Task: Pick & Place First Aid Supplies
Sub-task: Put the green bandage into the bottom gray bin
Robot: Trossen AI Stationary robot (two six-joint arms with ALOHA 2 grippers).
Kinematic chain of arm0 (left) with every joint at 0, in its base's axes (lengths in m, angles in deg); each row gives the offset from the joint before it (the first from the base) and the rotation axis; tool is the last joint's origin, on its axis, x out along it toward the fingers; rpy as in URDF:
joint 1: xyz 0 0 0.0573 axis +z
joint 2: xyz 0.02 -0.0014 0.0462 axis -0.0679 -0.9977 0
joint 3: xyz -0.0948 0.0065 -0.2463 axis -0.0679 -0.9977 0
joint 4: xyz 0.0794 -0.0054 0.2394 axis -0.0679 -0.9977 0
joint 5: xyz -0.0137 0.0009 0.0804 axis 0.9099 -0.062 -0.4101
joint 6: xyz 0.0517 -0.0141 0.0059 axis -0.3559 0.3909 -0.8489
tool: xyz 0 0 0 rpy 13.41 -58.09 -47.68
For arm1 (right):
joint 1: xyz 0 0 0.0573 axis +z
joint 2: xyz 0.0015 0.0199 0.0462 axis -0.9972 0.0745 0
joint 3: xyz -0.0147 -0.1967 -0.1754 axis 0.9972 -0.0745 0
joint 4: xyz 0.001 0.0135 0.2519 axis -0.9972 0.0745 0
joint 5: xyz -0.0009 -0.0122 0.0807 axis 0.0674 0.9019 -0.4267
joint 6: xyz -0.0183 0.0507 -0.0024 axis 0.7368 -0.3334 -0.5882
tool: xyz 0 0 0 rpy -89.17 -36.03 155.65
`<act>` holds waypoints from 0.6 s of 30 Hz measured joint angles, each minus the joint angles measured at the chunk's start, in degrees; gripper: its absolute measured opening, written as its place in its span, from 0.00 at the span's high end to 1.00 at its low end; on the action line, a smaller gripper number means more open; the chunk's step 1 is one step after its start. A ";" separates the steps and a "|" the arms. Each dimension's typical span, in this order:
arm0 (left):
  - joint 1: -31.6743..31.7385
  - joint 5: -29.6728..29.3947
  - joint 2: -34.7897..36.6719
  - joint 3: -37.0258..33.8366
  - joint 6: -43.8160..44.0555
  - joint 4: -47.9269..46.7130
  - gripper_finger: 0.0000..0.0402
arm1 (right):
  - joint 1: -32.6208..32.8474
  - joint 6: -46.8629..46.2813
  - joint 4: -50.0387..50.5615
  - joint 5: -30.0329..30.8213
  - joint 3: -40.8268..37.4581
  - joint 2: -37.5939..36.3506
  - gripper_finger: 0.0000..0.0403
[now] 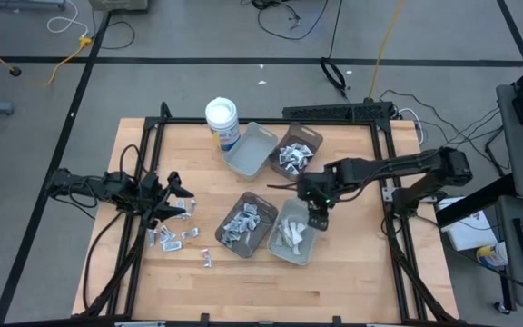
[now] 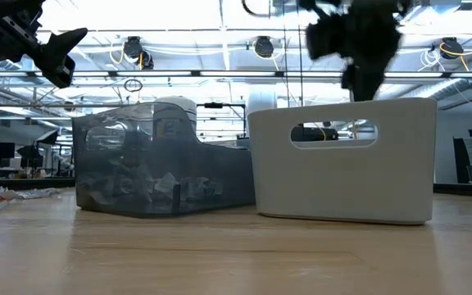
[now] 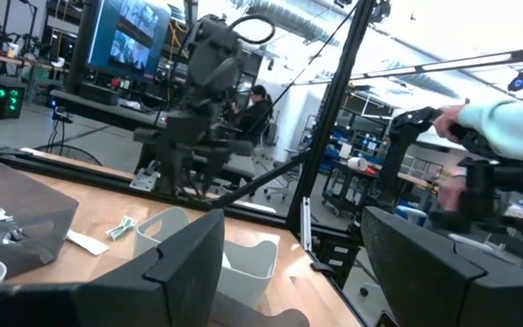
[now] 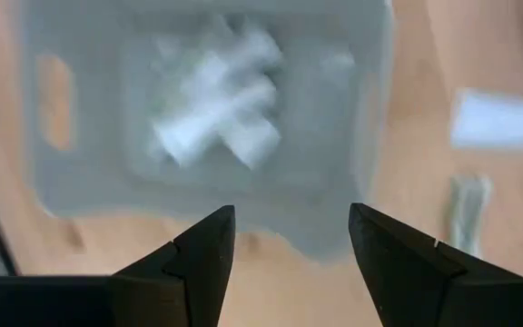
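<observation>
The first aid supplies are small white and silvery packets. Some lie loose on the table [image 1: 178,236] near my left gripper [image 1: 182,193], which waits open at the table's left. Others fill the dark tray [image 1: 248,222] and a far tray [image 1: 296,150]. White strips [image 4: 216,123] lie in the light grey tray [image 1: 293,238]. My right gripper [image 4: 291,222] hangs open above that tray's right end [image 1: 316,218], pointing steeply down with nothing between its fingers.
A white round tub [image 1: 222,118] with a blue label stands at the far side beside an empty grey tray [image 1: 251,150]. A loose packet [image 4: 498,118] lies on the wood beside the light grey tray. A person's sleeve [image 3: 502,118] shows beyond the table.
</observation>
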 joint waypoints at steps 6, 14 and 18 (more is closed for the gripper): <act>-0.02 0.00 -0.01 0.00 0.00 -0.03 0.34 | -4.88 6.24 2.06 -0.13 -6.06 -4.29 0.48; -0.01 0.00 0.00 0.02 0.00 0.00 0.34 | -12.13 17.45 4.52 2.74 -10.86 -8.00 0.49; 0.00 0.00 0.00 0.01 -0.02 0.11 0.34 | -15.80 22.12 5.15 4.58 -11.37 -8.95 0.49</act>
